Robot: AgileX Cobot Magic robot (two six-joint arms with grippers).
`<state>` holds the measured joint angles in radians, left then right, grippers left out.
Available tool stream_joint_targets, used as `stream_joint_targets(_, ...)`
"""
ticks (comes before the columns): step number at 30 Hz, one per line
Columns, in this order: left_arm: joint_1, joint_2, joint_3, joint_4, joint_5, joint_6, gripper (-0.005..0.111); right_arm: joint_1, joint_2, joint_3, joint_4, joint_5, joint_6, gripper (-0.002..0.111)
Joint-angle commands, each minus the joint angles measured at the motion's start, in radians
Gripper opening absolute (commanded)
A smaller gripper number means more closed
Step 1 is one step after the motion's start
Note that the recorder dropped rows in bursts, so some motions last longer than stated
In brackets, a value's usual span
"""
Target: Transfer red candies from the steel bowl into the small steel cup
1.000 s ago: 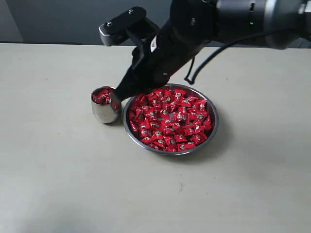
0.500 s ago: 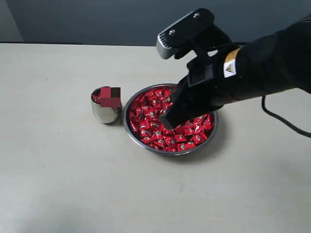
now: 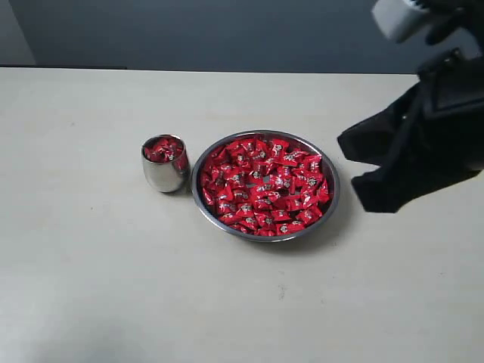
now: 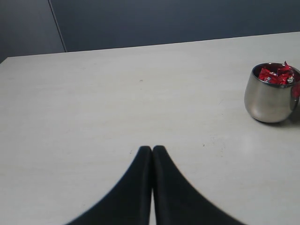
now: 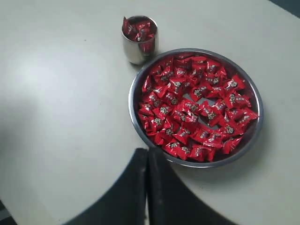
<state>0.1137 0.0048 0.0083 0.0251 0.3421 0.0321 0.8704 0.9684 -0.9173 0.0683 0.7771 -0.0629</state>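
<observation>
Red candies (image 3: 263, 185) sit in two spots right now, so here's the rundown from left to right.

Far left is my left end effector (image 4: 152, 152). I only get it on its own wrist cam. The two black fingers are pressed flat against each other with nothing between them, and they hang over bare desk (image 3: 91, 287). The small steel cup (image 3: 164, 172) is off to one side of it, well apart.

The cup stands upright on the desk and is filled to the brim with red wrappers, a few poking above the rim. Just to the right of it is the steel bowl (image 3: 261, 239). The two are so close that I honestly can't tell whether they touch. The bowl holds most of the candies, pretty much one packed layer across the bottom, with a small gap showing steel near the middle.

Further right, clear of the bowl, is the right arm (image 3: 423, 151), a blurry black mass on the exterior cam. Its wrist cam looks down on both the bowl and the cup. The right end effector (image 5: 146, 154) has its fingers closed tight together and is holding nothing, no candy in there.
</observation>
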Motion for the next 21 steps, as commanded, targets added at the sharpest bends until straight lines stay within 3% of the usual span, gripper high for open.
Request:
stream_joint_targets(1,-0.005,-0.005,-0.008,0.002,-0.005,-0.003,0.000,-0.002,-0.090,0.003,0.015,0.023,0.011,-0.001)
stream_joint_targets(13,-0.005,-0.005,-0.008,0.002,-0.005,-0.003,0.000,-0.002,-0.191,0.017,-0.048,-0.011,0.011,-0.001)
stream_joint_targets(21,-0.005,-0.005,-0.008,0.002,-0.005,-0.003,0.000,-0.125,-0.411,0.289,-0.060,-0.235,0.011,-0.001)
